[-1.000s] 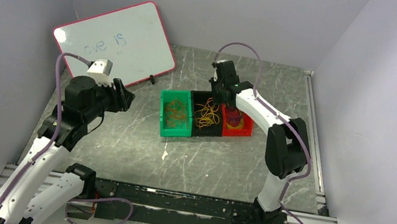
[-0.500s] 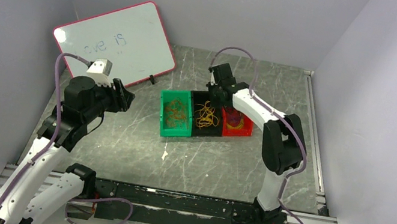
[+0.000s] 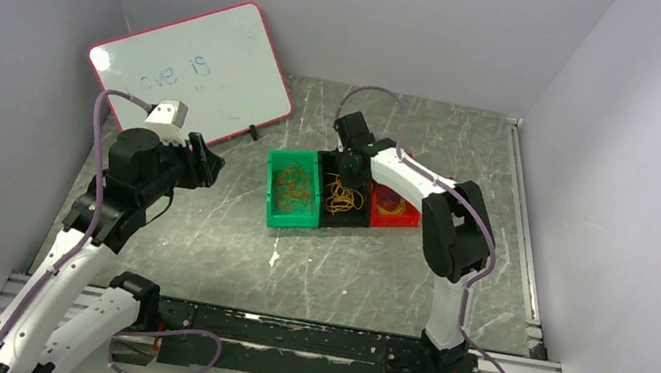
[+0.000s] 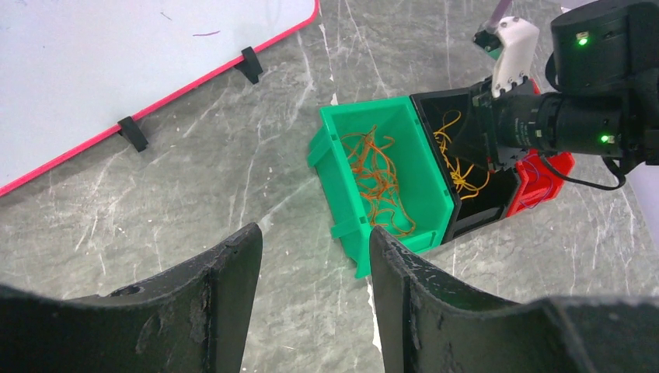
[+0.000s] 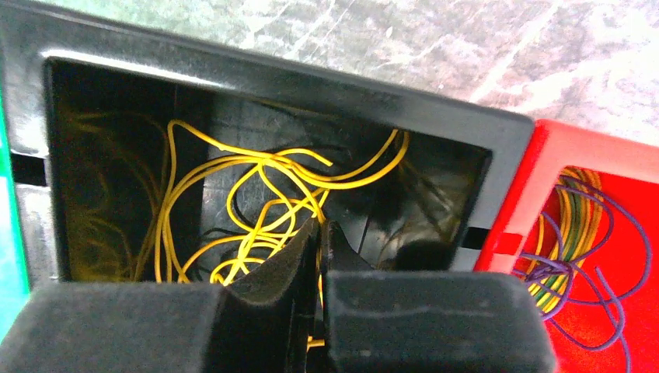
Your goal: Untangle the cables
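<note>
Right wrist: right gripper, fingers closed inside open black plastic bin, apparently pinching thin yellow wire loops to lift a strand free. Orange wire tangle: in green plastic bin. Left gripper: open, empty, held aside, clear of work.

I have the left arm rising from its base at the near edge with the elbow bent and the wrist held above the table, turned to the right. The left gripper hangs with its fingers well apart and nothing between them. My right arm folds at the elbow and reaches away and leftward, and the right gripper is pitched steeply down, its fingers drawn together to a thin slit.
</note>
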Tool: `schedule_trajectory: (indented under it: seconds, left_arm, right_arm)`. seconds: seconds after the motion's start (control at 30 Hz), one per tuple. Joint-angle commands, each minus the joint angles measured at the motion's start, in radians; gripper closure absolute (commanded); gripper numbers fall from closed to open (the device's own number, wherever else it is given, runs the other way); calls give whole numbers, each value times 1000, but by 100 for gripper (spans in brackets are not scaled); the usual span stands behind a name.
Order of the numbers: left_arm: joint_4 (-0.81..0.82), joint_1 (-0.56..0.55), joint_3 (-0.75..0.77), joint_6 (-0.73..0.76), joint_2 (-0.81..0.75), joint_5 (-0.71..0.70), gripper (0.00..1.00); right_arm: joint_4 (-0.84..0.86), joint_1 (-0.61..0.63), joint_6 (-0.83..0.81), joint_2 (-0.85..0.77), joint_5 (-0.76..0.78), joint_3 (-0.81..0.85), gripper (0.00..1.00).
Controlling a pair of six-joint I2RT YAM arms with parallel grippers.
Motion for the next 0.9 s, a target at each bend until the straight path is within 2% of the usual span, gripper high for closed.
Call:
schedule_trajectory:
  seconds: [0.0,0.2,0.47,0.63,0.87]
  left_arm:
    - [-8,11,-7,-6,-12,-10,42]
    - [-6,11,-11,-6,-13,-8,42]
    - [-5,11,-9,-8,-9,-5,42]
    - [-13,11,-8,-6,-12,-16,42]
    - [-8,11,-1,-4,-5,-11,42]
  right_arm:
    - [-36,16,-9,19,49,28,94]
    - [-41,21,-9,19,58,29,96]
    - [-23,19,13,-40,47,31,83]
    - [-41,19,25,-57,52,64,80]
    - [-48,19,31,-98,66,76,64]
